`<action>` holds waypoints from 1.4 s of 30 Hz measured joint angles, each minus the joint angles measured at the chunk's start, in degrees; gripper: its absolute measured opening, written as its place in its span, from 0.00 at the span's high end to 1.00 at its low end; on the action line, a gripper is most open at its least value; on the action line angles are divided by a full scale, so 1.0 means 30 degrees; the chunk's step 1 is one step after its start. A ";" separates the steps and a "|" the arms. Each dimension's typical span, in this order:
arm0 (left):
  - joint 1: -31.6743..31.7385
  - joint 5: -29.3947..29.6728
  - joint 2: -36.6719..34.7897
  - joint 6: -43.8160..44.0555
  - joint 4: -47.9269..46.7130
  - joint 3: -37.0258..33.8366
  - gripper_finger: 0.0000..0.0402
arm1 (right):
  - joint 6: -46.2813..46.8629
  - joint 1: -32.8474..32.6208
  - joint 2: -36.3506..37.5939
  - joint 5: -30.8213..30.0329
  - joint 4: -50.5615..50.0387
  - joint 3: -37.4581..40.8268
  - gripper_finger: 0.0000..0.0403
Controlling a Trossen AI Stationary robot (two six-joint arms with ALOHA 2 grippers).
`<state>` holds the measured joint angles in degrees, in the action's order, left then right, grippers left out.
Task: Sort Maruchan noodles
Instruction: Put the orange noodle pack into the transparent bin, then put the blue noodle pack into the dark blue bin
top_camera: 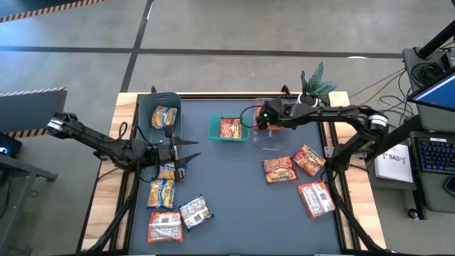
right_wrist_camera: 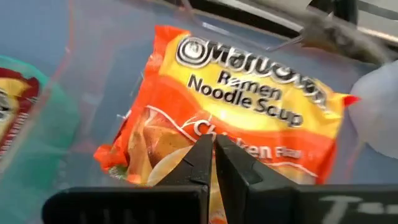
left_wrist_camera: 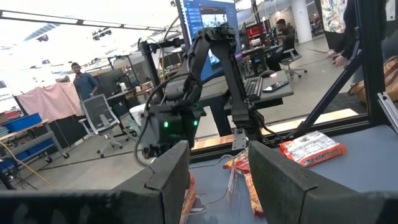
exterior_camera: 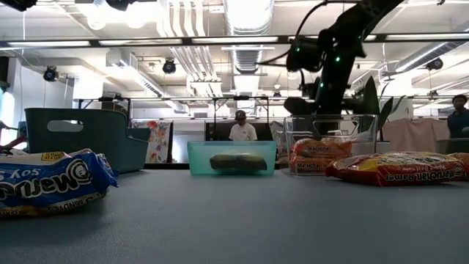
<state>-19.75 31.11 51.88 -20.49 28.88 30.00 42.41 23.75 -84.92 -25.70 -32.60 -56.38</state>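
Right wrist view: orange packet [right_wrist_camera: 236, 124] flat, askew.

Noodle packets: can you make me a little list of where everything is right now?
Grey bin: one yellow packet
Teal bin: one red packet
Clear bin: two orange packets
Right end effector: shut, empty, above the orange packets
Left end effector: open, empty, near the grey bin
Loose packets: several on the mat, both sides

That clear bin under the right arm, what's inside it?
Two orange Maruchan ramen packets lie stacked in the clear bin, with the shut right end effector just above them. Whatever is beneath the packets is covered.
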 joint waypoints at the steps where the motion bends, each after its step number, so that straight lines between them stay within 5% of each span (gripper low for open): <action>1: 0.0000 0.0000 0.0000 0.0005 0.0000 0.0000 0.62 | -0.0005 0.0000 -0.0269 -0.0070 0.0075 0.0000 0.98; 12: 0.0001 -0.0015 0.0000 0.1096 -0.0117 0.0000 0.62 | -0.0799 -0.1930 0.1524 -0.1651 0.0412 -0.0838 0.98; 19: -0.0003 -0.0022 0.0138 0.2213 -0.0723 0.0000 0.62 | -0.2075 -0.6766 0.3679 -0.5047 0.1540 -0.0787 0.98; 30: -0.0007 -0.0049 0.2193 0.5364 -0.1552 -0.0007 0.62 | -0.4534 -1.2810 0.3234 -0.9424 0.4062 -0.0437 0.98; 35: -0.0007 -0.0073 0.2753 0.6165 -0.1995 -0.0007 0.62 | -0.6314 -1.3622 0.3306 -0.8656 0.4468 -0.0362 0.98; 42: -0.0007 -0.0073 0.2800 0.6178 -0.1802 0.0018 0.62 | -1.2652 -1.3116 0.3271 -0.2210 1.1839 0.1251 0.98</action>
<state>-19.77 30.89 60.28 -1.96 23.48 30.05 4.46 -15.60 -75.11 -32.33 2.91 -52.63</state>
